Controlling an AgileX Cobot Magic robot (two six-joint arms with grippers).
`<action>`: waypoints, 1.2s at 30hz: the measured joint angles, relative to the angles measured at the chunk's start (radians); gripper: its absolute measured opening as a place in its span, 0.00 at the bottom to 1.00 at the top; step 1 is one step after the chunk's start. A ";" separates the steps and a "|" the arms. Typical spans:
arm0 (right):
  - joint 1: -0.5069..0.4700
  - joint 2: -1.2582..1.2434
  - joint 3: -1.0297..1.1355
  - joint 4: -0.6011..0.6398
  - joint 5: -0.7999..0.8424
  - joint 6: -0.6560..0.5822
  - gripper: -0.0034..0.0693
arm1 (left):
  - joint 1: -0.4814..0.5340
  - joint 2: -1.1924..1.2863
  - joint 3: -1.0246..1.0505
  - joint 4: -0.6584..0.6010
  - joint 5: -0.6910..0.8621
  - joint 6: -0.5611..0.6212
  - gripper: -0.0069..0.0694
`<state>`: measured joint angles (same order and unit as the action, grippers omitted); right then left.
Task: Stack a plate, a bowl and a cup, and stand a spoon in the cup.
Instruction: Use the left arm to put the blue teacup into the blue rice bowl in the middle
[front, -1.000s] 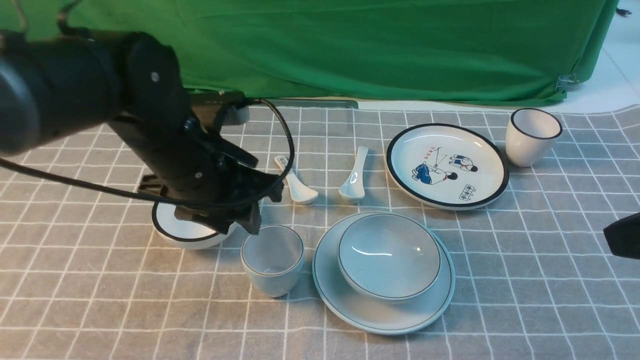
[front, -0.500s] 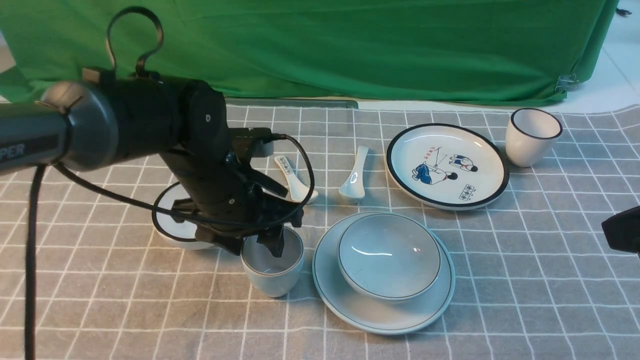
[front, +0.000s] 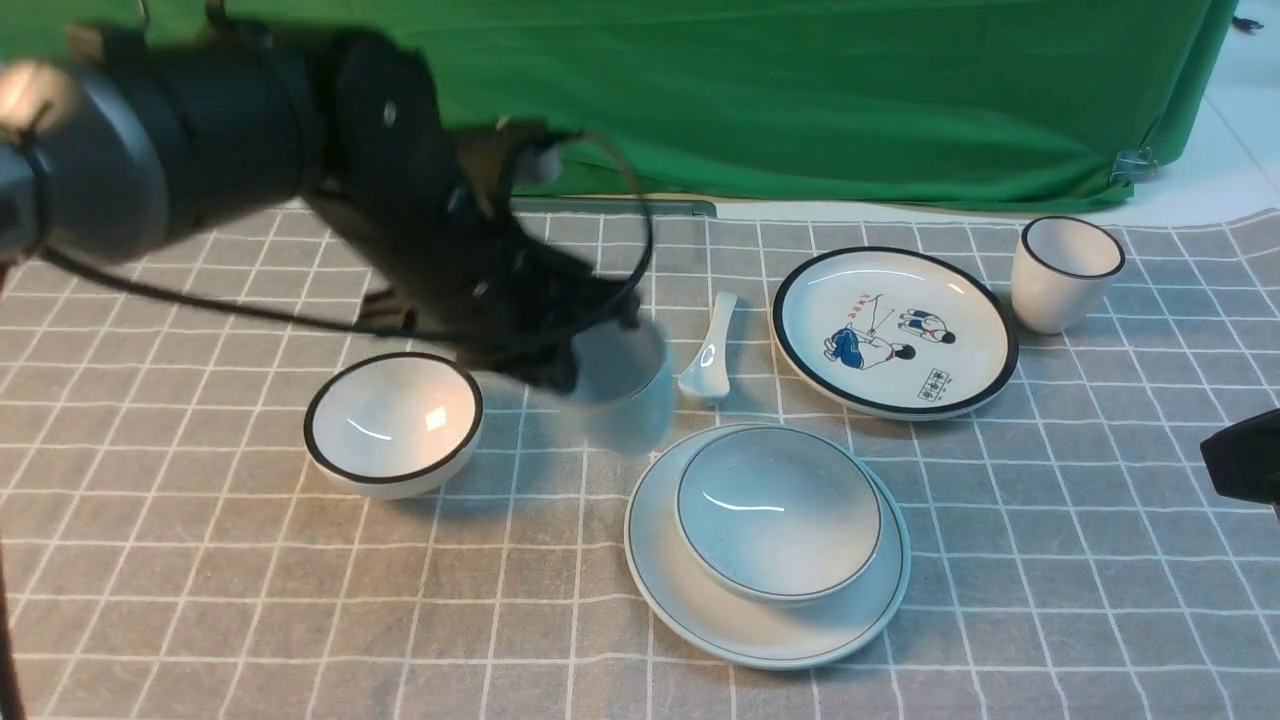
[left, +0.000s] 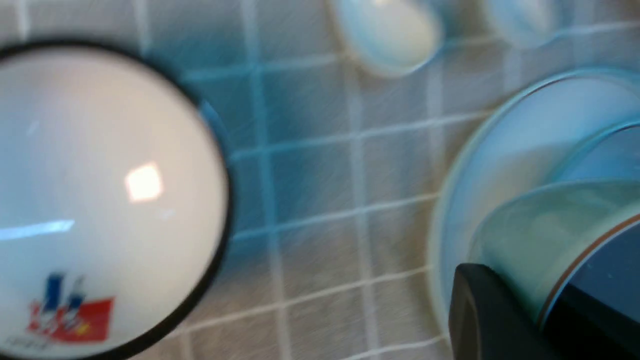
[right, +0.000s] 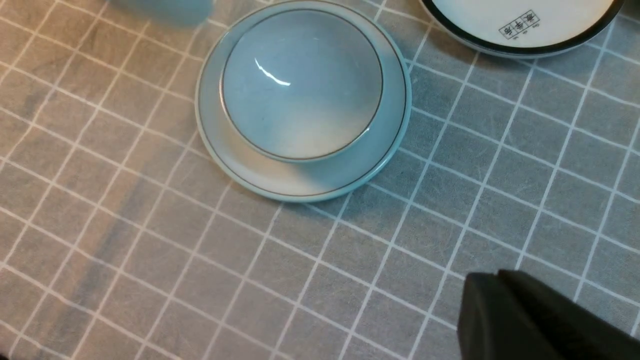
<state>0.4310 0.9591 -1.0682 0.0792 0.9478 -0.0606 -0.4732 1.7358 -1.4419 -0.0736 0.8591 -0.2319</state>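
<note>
The left gripper (front: 578, 368) is clenched on the rim of the cup (front: 618, 390), which hangs in the air just beyond the left side of the bowl (front: 778, 505). Keep it upright, bring it over the bowl's middle, lower slowly, and release only when seated.

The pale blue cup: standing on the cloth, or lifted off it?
Lifted: the cup hangs, blurred, in the shut left gripper, clear of the cloth.
</note>
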 joint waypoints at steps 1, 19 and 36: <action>0.000 0.000 0.000 0.000 -0.005 0.000 0.12 | -0.031 0.008 -0.040 0.000 0.006 0.000 0.13; 0.000 0.000 0.000 0.000 -0.022 0.000 0.14 | -0.174 0.279 -0.177 0.004 0.032 0.013 0.14; 0.000 0.000 0.000 0.000 -0.032 0.000 0.14 | -0.174 0.275 -0.429 0.088 0.151 0.021 0.56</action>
<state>0.4310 0.9591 -1.0682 0.0792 0.9153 -0.0606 -0.6473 2.0106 -1.8710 0.0149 1.0106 -0.2107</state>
